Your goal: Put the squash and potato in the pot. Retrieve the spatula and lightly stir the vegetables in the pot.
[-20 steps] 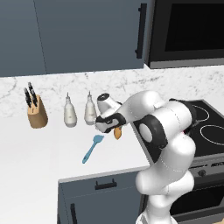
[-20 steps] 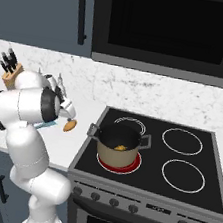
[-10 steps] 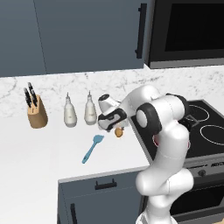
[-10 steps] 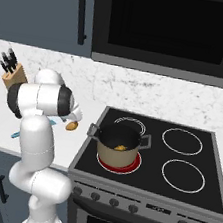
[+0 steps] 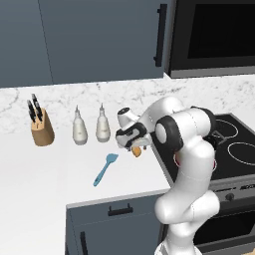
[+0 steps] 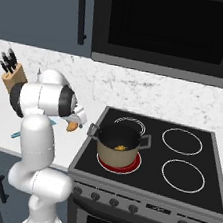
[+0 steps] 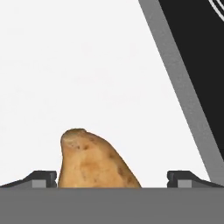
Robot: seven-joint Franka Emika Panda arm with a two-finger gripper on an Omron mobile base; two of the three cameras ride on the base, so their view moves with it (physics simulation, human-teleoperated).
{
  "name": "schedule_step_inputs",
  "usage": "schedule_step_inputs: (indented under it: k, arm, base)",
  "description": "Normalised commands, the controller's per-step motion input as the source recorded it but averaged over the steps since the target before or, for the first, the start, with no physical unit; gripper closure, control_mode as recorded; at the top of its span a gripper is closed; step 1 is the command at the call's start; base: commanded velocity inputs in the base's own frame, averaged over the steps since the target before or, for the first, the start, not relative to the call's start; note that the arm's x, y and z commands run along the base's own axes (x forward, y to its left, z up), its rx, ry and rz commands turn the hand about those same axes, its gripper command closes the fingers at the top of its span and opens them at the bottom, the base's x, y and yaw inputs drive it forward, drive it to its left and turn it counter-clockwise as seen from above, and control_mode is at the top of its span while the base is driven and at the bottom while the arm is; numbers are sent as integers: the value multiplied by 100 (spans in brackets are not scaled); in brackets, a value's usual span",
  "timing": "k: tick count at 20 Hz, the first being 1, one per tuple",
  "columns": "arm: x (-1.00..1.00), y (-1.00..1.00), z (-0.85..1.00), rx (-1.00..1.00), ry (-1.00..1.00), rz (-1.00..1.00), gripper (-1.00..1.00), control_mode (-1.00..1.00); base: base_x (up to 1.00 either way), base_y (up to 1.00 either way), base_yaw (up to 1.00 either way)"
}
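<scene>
Hand view puts the potato (image 7: 94, 162) low in the frame, left of centre, between my jaws, which stand wide apart with a dark tip at each lower corner and white counter (image 7: 87, 65) beyond. I can't tell whether the left tip touches it. In the left base view the gripper (image 5: 133, 145) hangs at frame centre over the potato, the blue spatula (image 5: 105, 169) lying just left of it on the counter. In the right base view the pot (image 6: 119, 144) sits on the near left burner at centre, the yellow squash (image 6: 120, 147) inside it
</scene>
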Motion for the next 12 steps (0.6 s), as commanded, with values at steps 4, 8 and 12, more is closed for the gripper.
schedule_step_inputs:
  k: [4,8,12]
  arm:
    - [-32,-9,-17,0,0,-6,-100,-100]
    - [-52,0,-22,0,0,-6,100,-100]
    - [-51,0,-9,0,0,-4,100,-100]
  base:
    - [0,0,0]
    - [0,0,0]
    - [0,0,0]
